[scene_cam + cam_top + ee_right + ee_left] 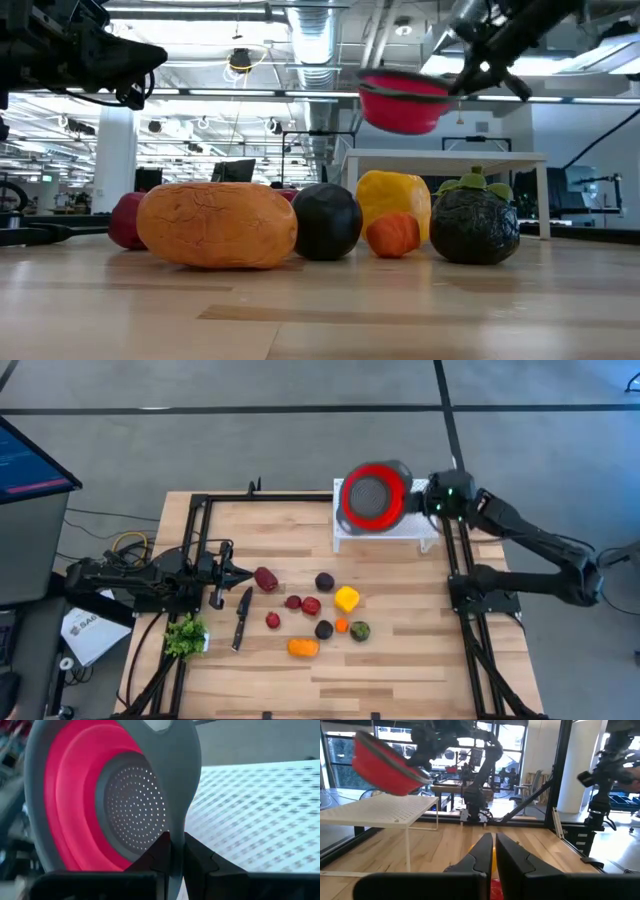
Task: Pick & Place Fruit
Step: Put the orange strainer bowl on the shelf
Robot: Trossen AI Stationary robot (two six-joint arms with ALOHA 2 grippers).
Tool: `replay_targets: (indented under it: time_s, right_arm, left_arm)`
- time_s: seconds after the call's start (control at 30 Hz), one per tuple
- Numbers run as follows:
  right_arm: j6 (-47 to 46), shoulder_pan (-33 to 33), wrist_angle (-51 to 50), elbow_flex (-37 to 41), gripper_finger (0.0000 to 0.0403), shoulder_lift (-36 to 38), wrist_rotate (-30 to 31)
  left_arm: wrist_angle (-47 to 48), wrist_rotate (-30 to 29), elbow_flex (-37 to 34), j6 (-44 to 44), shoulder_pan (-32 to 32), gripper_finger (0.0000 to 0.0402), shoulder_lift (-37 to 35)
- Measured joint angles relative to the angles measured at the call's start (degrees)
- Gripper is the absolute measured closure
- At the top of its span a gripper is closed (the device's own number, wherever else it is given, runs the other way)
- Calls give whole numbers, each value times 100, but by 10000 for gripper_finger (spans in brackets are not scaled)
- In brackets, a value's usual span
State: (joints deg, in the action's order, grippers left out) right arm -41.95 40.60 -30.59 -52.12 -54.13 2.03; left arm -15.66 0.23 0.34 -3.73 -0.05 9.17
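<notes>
Right hand [432, 499] clamped on the grey handle of a red colander [374, 495], holding it lifted above the white perforated shelf [385, 532] at the far side of the counter [400, 670]. Colander tilted, bowl stretching leftward away from the fingers, handle pointing back into the grip; in the low view, bowl [405, 100] hanging clear above the shelf top.

Left hand [232, 571] closed, empty, hovering well above the left side of the counter, fingers pointing right toward the fruit [318, 612]. Dark red piece [265, 579] just ahead of the fingertips, apart from them. Rest of the fruit scattered farther right and nearer the front edge: small red pieces [302, 604], dark purple balls [325, 581], a yellow piece [346, 599], a small orange one [341, 626], a green one [360, 630]. Elongated orange piece [303, 648] lying with its long axis left to right, nearest the front.

Black-handled knife [241, 618] just below the left hand, lying front to back, slightly slanted. Leafy green bunch [186, 635] near the left frame rail.
</notes>
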Motion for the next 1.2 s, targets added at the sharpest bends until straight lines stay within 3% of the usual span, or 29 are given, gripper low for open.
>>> replay_targets:
  time_s: [0.17, 0.5, 0.67, 0.9, 1.2]
  right_arm:
    - [-209, 774, 289, 0, 387, -406, -738]
    - [-704, 1294, 275, -2, 370, -692, -1356]
    - [-767, 1318, 250, -2, 383, -697, -1250]
    - [-871, 1345, -45, -2, 353, -706, -920]
    - [-868, 1348, -65, -2, 349, -737, -731]
  left_arm:
    - [-11, 0, 0, 0, 2, 384, 0]
    - [-28, 0, 0, -20, 0, 384, 0]
    - [-28, 0, 0, -22, 0, 384, 0]
    - [-28, 2, 0, -24, 0, 384, 0]
    - [-29, 1, 0, -133, 1, 384, -1]
